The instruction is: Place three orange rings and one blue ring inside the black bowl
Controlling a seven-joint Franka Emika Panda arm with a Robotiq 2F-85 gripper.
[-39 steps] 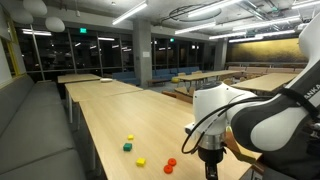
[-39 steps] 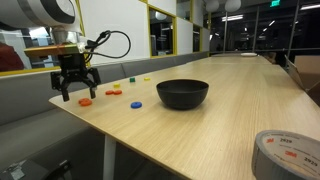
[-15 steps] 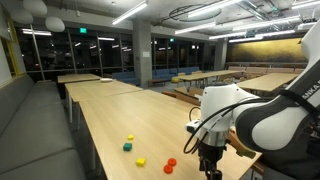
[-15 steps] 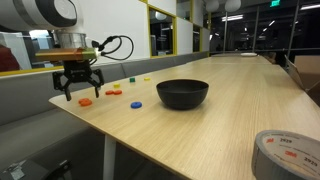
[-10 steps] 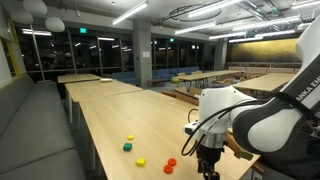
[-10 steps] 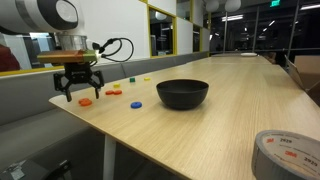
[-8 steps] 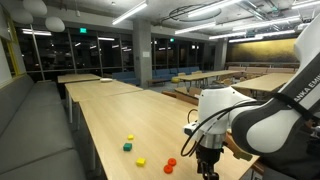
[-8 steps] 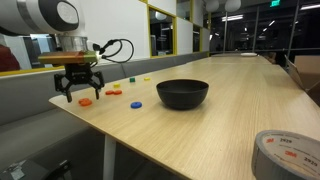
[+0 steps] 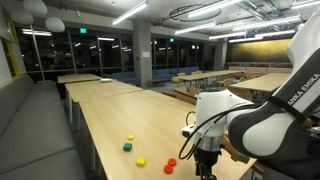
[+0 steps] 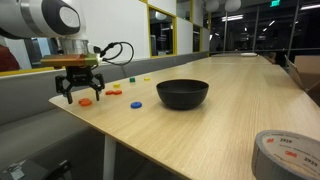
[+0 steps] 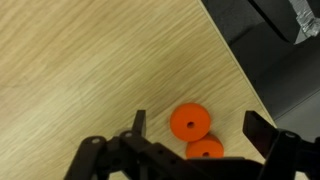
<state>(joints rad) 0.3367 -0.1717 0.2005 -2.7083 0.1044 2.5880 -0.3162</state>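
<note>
- A roll of tape (image 10: pixel 290 155) is seen nearest, well apart from the black bowl (image 10: pixel 183 94).
- The blue ring (image 10: pixel 135 103) is laid near the bowl.
- Two orange rings (image 11: pixel 190 122) are found farther from the bowl, under the gripper (image 11: pixel 196 118), which is spread wide and empty.

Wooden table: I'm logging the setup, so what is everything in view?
light wooden table: one, tan, under everything
round glossy black bowl: one, black, mid-table
small flat orange rings: at least two, orange, near the table edge
small flat blue ring: one, blue, between rings and bowl
small yellow blocks: two, yellow, beyond the rings
small green block: one, green, between the yellow blocks
grey tape roll: one, grey, foreground corner
tool: one, black, open, over the orange rings
</note>
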